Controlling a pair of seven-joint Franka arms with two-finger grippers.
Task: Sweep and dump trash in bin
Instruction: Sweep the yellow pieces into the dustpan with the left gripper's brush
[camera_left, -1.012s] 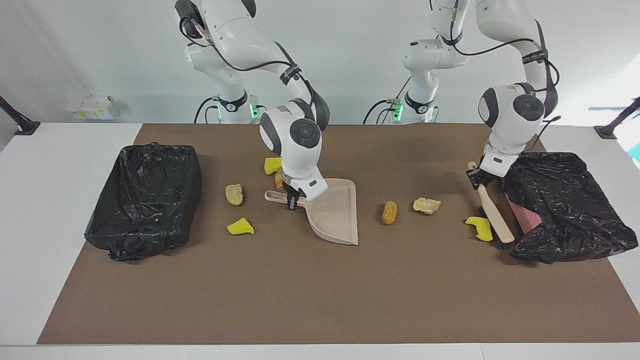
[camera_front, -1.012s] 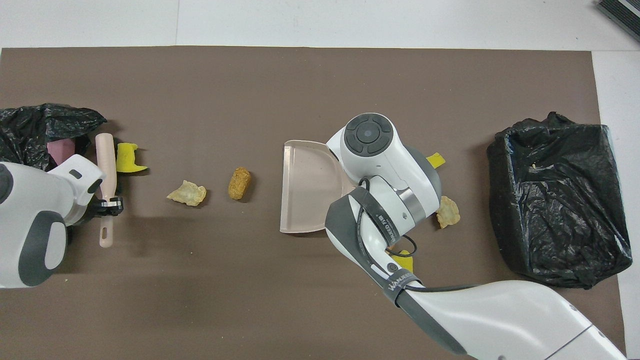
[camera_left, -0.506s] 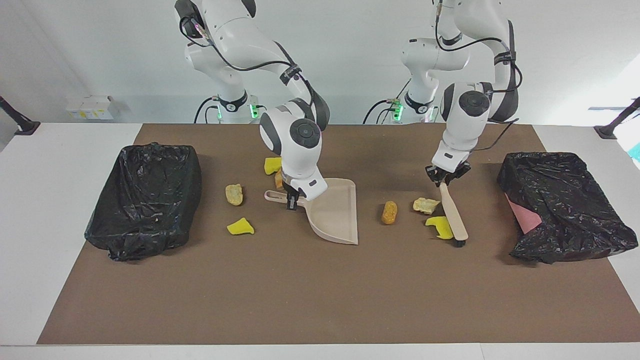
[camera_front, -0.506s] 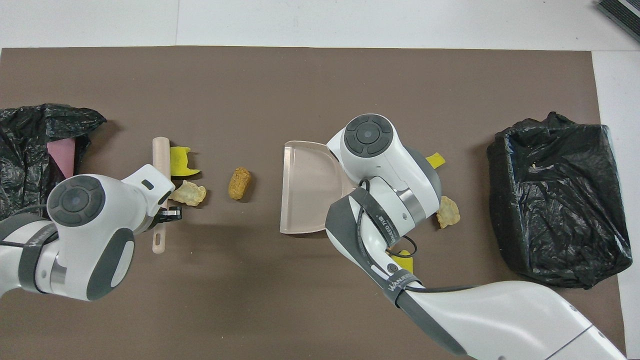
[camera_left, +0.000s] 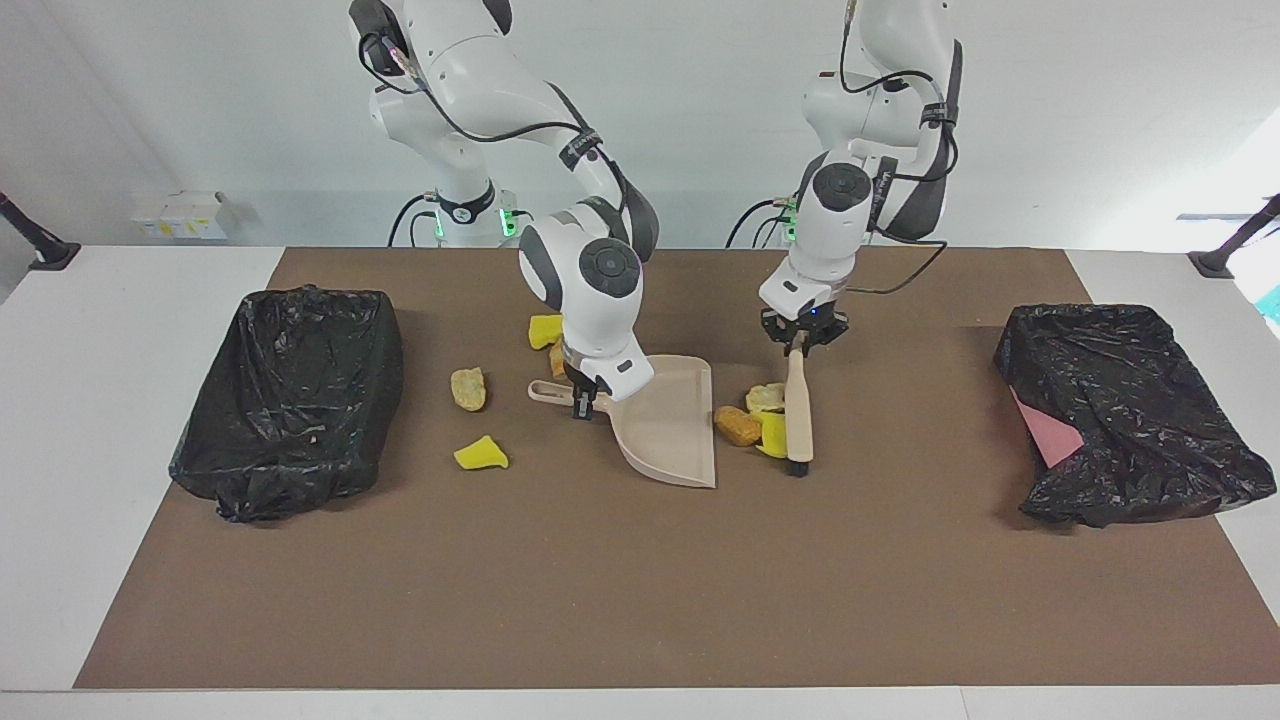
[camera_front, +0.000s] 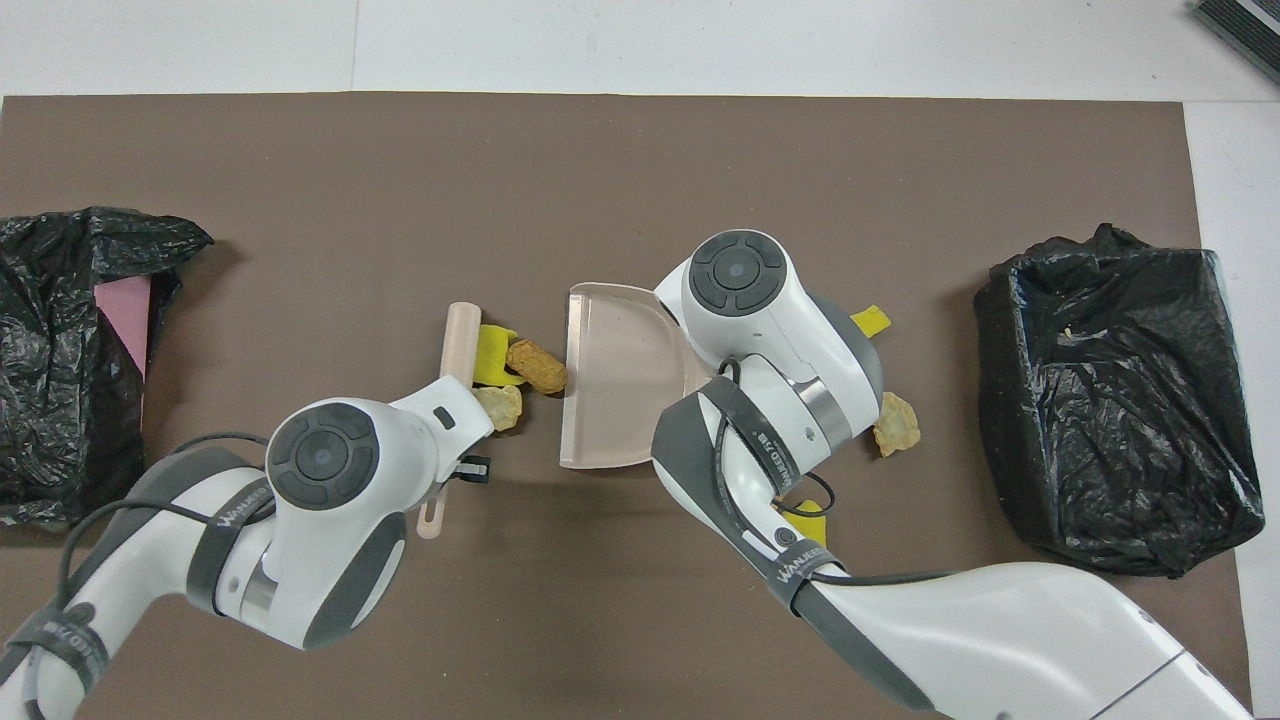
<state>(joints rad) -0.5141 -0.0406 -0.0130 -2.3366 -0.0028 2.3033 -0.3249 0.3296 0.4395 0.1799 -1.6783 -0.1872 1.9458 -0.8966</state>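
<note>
My left gripper is shut on the handle of the beige brush, whose head rests on the mat. Three pieces of trash lie bunched between the brush and the mouth of the beige dustpan: a brown lump, a yellow chunk and a tan lump. My right gripper is shut on the dustpan's handle and holds the pan flat on the mat. More trash lies on the right arm's side of the dustpan: a tan lump and two yellow chunks.
A bin lined with a black bag stands at the right arm's end of the brown mat. A second black-bagged bin, with pink showing at its side, stands at the left arm's end.
My left gripper has swept the brush from the left arm's end toward the dustpan, pushing three scraps together up to the pan's mouth. The right arm and dustpan have not moved.
</note>
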